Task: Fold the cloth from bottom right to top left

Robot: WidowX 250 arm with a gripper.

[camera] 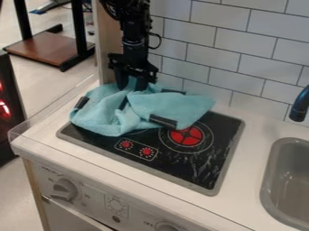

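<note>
Gripper [131,85] at the far left of the toy stovetop [208,173], pointing down into the far edge of the teal cloth [105,115]. Fingers stood apart, some teal showing between them; could not tell whether they had hold of it. Cloth lay rumpled over the stovetop's far left part, black strips on it. Red burner [186,136] showed just beyond its near right edge. Sink [289,180] to the right.

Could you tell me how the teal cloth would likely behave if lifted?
The teal cloth looks floppy: it slumps in soft folds over the stove top. It is probably light, being thin fabric. Its black strips might stiffen it slightly.
</note>
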